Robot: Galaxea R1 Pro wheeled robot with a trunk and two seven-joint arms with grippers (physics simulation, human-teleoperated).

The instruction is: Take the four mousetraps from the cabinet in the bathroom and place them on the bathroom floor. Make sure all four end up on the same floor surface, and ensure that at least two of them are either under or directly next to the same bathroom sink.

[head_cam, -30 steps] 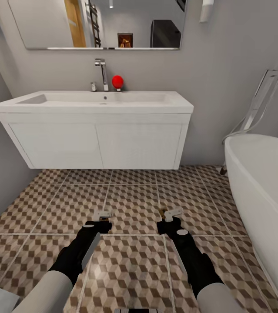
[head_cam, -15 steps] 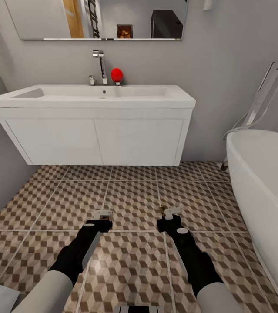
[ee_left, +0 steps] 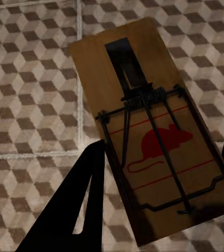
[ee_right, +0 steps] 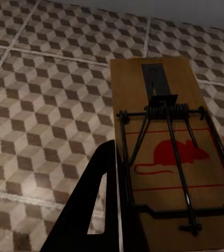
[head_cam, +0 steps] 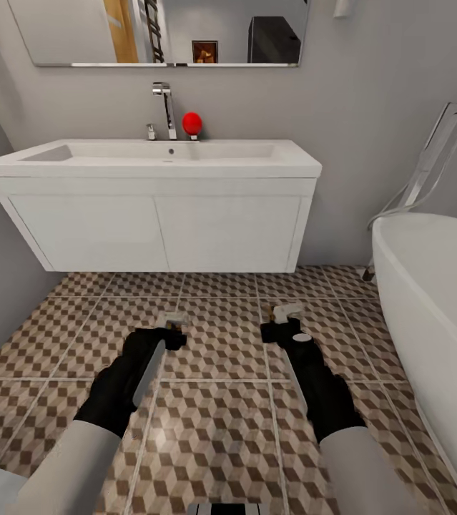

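Left claw (head_cam: 173, 327) clamped on a mousetrap (ee_left: 149, 131); right claw (head_cam: 283, 323) gripped another mousetrap (ee_right: 167, 157). Both held above bathroom floor (head_cam: 221, 343), before the bathroom sink (head_cam: 149, 168).

Both arms reach forward and low, side by side; left gripper (head_cam: 173, 323) and right gripper (head_cam: 283, 315) each clamp a mousetrap (ee_left: 151, 131).

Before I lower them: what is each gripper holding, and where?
Left gripper: a mousetrap, gripped across its long edges. Right gripper: another mousetrap, same hold.
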